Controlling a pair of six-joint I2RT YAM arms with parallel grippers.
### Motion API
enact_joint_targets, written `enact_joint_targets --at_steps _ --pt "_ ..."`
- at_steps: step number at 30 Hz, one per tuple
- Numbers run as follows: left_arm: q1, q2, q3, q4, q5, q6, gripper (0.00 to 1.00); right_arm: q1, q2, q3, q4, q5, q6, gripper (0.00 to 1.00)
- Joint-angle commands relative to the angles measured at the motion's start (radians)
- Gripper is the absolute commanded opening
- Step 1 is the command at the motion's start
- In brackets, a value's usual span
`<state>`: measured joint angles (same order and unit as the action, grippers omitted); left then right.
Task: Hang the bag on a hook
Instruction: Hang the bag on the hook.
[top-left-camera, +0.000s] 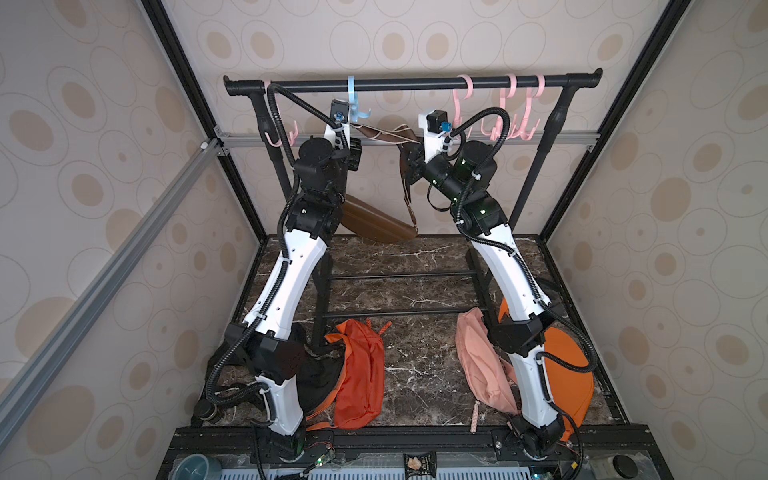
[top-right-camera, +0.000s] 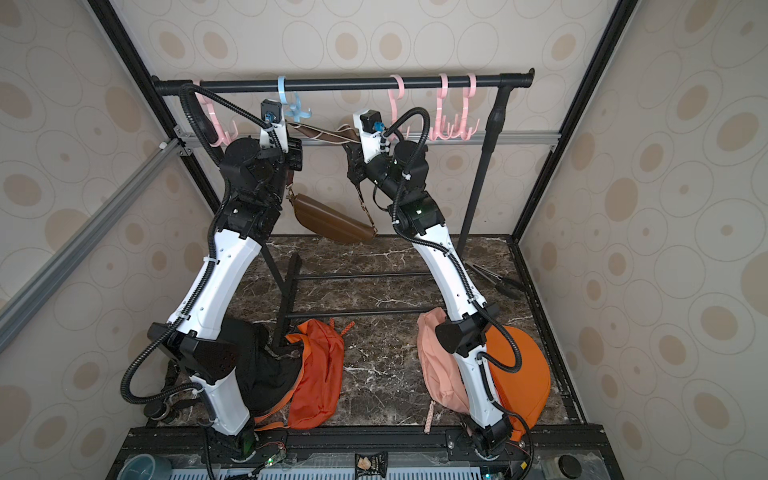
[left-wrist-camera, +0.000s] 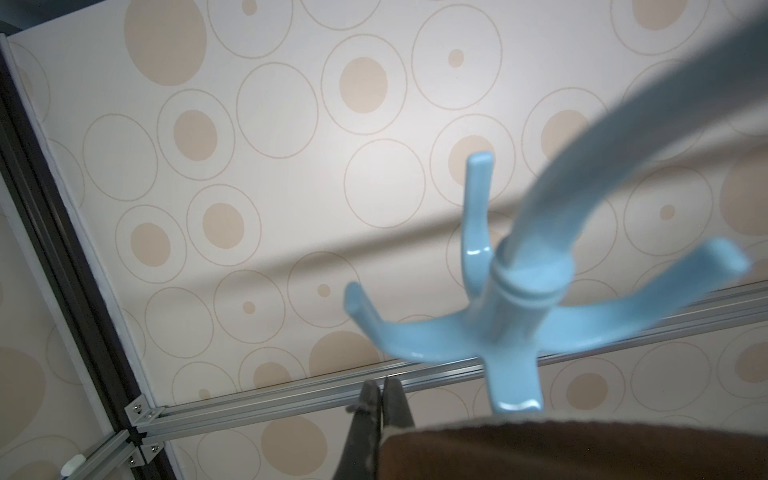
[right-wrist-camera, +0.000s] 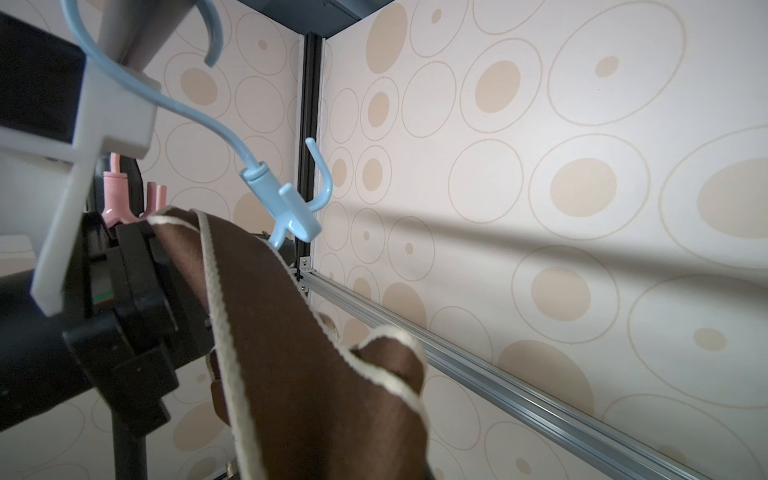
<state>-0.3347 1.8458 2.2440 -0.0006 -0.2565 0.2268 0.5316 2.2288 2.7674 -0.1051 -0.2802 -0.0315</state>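
Tabletop (top-left-camera: 415, 257) of dark marble is carrying a black rack (top-left-camera: 411, 83), whose rail is spanning the far edge. Both arms are reaching up toward that rail. Loose bags are lying near the tabletop's front edge: black and orange ones (top-left-camera: 359, 374) toward the left corner and peach and orange ones toward the right. The brown bag (top-left-camera: 374, 222) is hanging in the air between the arms, above the far edge, its left end sitting higher. Its strap (top-left-camera: 386, 134) is stretching between the two grippers, just under the rail. The left gripper (left-wrist-camera: 380, 390) is clenching one stretch of the strap, jaws pressed together. The right gripper (top-left-camera: 407, 143) is clamping the other stretch, where the webbing is bunching. Pink hooks (top-left-camera: 505, 108) are hanging along the rail's right half. The blue hook (top-left-camera: 355, 106) is dangling nearer the rail's left end, its prongs sitting just above the strap. Whether a prong is touching the webbing is not showing clearly.
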Motion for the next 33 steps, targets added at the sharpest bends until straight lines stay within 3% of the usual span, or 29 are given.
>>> enact_joint_targets --at_steps 1,8,17,18,19,24,29,33 --pt "0.071 -0.031 -0.025 -0.073 -0.151 -0.056 0.00 -0.053 -0.103 0.018 0.088 0.038 -0.004 0.00" --pt "0.031 -0.094 -0.187 -0.132 -0.151 -0.087 0.00 -0.054 -0.114 -0.011 0.064 0.023 0.011 0.00" --pt "-0.016 -0.188 -0.394 -0.131 -0.117 -0.147 0.00 -0.052 -0.212 -0.163 0.066 -0.053 0.054 0.00" --pt "-0.021 -0.200 -0.416 -0.130 -0.112 -0.155 0.02 -0.053 -0.225 -0.188 0.076 -0.064 0.064 0.01" --pt "-0.024 -0.213 -0.444 -0.127 -0.106 -0.167 0.11 -0.052 -0.243 -0.220 0.089 -0.081 0.077 0.04" --pt "-0.035 -0.271 -0.561 -0.110 -0.080 -0.203 0.18 -0.041 -0.298 -0.314 0.120 -0.143 0.106 0.21" --pt "-0.038 -0.338 -0.665 -0.064 -0.069 -0.219 0.47 -0.037 -0.320 -0.351 0.119 -0.160 0.120 0.28" --pt "-0.039 -0.366 -0.671 -0.070 -0.026 -0.228 0.68 -0.035 -0.323 -0.350 0.106 -0.178 0.129 0.39"
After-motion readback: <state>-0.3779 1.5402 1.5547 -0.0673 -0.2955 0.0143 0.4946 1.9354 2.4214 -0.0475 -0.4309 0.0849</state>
